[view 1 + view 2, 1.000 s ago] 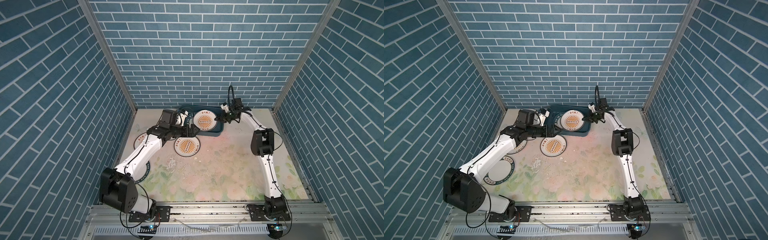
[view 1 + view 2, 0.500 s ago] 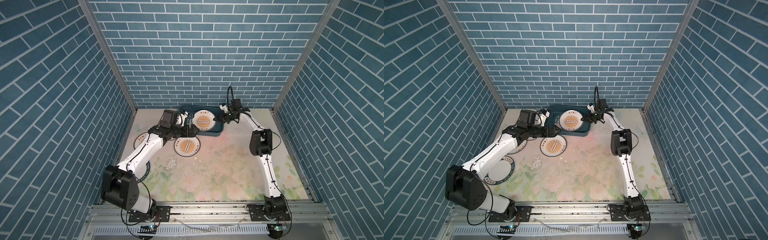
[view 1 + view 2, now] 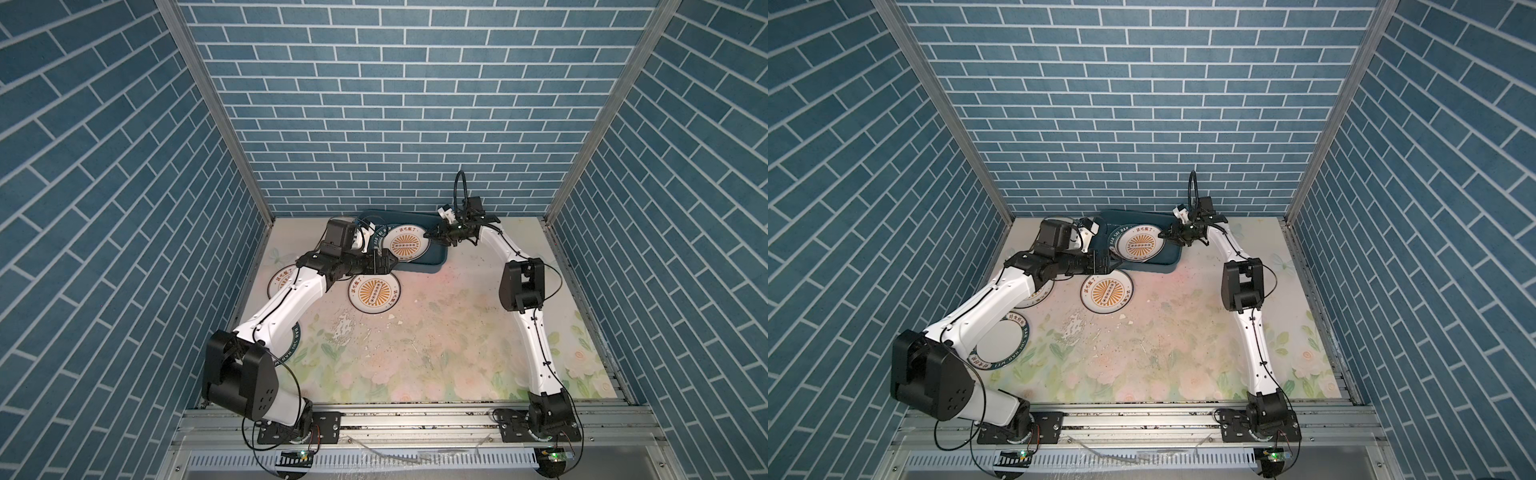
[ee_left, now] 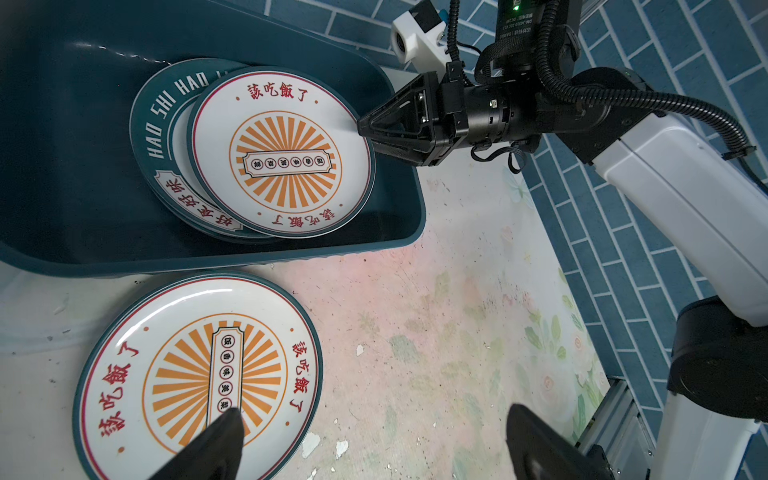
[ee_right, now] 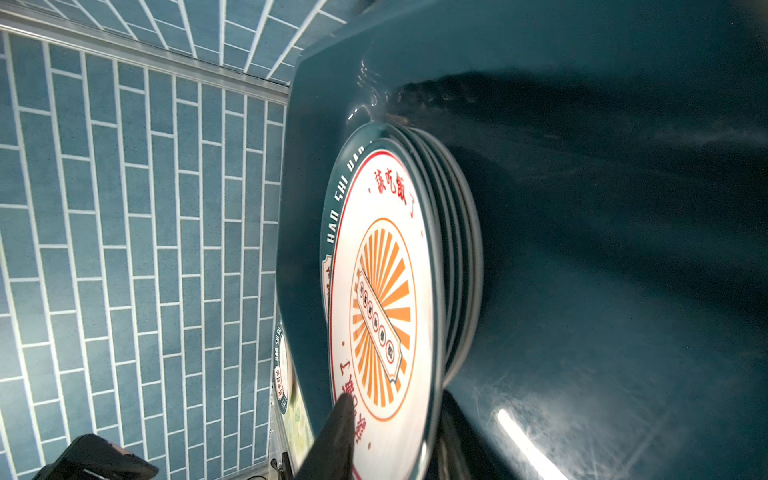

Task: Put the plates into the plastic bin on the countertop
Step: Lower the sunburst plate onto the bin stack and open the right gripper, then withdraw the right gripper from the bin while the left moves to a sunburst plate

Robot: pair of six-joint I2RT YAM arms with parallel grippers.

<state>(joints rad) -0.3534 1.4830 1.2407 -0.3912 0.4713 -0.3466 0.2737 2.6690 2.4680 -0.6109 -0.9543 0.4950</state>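
Since 1 second ago the right hand (image 4: 360, 126) has loosened. Its 2 fingers now stand slightly parted on either side of the rim of a sunburst plate (image 4: 282, 153), where before they were pressed tight on it; whether they still touch it I cannot tell. That plate has sunk a little and now lies on top of a stack (image 5: 457, 257) of plates inside the dark teal bin (image 3: 419, 268), which sits at the back of the desk (image 3: 436, 340), near the brick wall (image 3: 374, 104). The left hand (image 3: 390, 264) has barely moved. It hangs spread wide, holding nothing, above a second sunburst plate (image 3: 374, 293) that lies flat on the desk just in front of the bin. Both sunburst plates are white with an orange ray centre and carry the red characters 該吃飯了 twice, at opposite edges. The small characters in the centre bar are too fine to read. Just beneath the top plate, a green-rimmed plate (image 4: 160, 124) shows the white letters HAO SHI HAO. Further plates lie on the left of the desk: 1 lettered plate (image 3: 1005, 345) and 1 half-hidden plate (image 3: 1038, 298), both partly covered by the left arm (image 3: 984, 307). White chips (image 3: 345, 328) and scuffs mark the middle of the desk.
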